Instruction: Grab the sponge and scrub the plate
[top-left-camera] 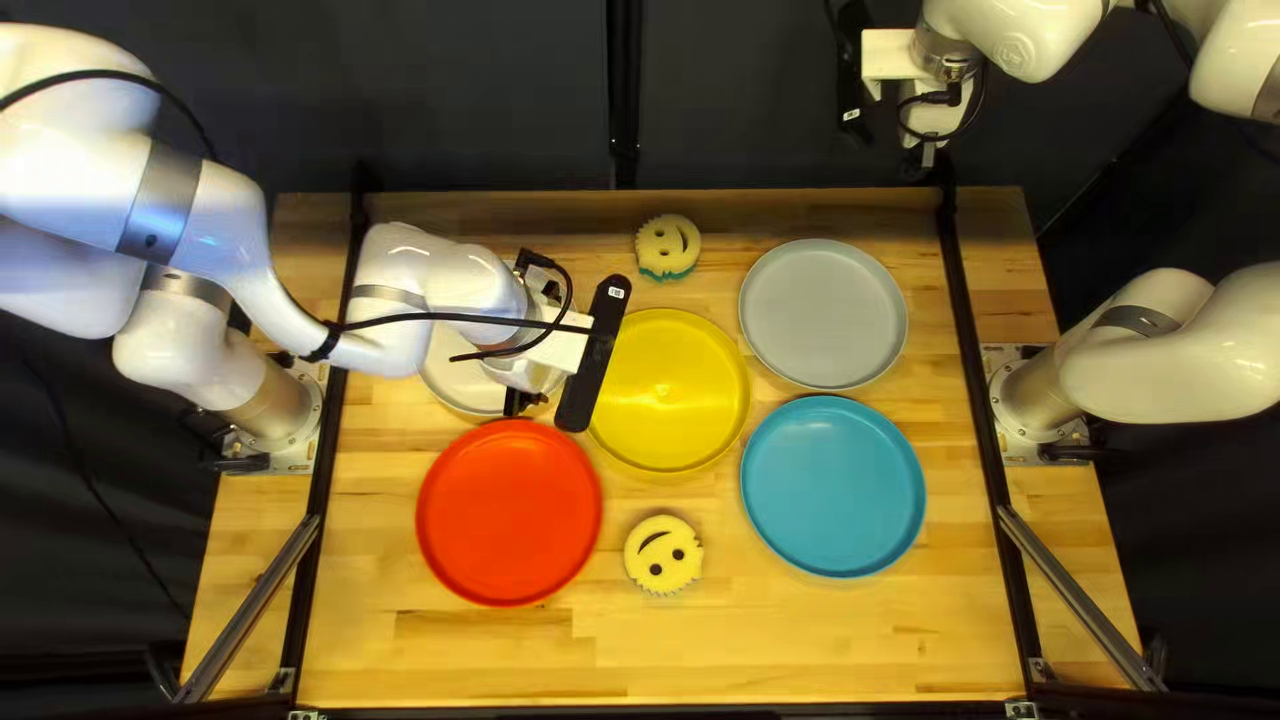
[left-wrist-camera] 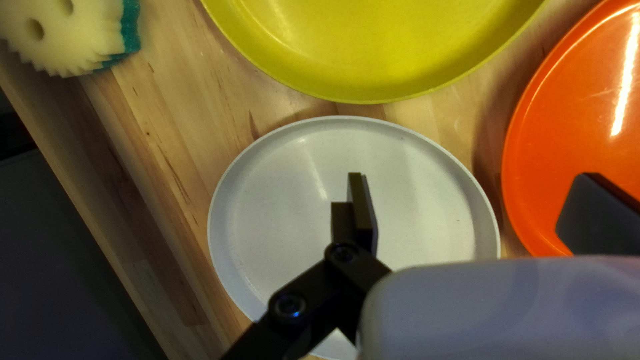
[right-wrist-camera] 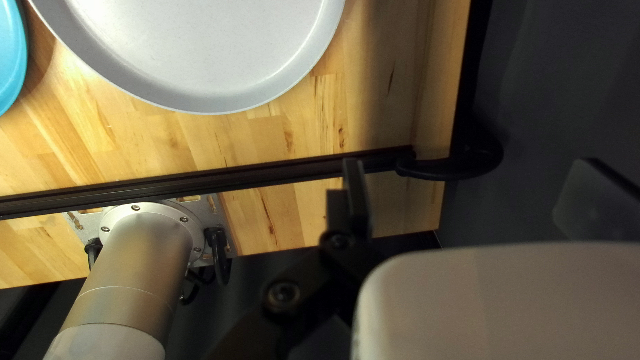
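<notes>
My left gripper hangs over the white plate, partly covering it in the top left view. Its own view has the left gripper open above the white plate, holding nothing. A smiling yellow sponge with a green underside lies behind the yellow plate; the left wrist view catches part of this sponge. Another smiling sponge lies between the red plate and the blue plate. Raised beyond the far edge, my right gripper is open in its own view, the right gripper holding nothing.
A grey plate sits behind the blue one. Black rails run along both sides of the table. In the right wrist view the right arm's base stands beyond the rail.
</notes>
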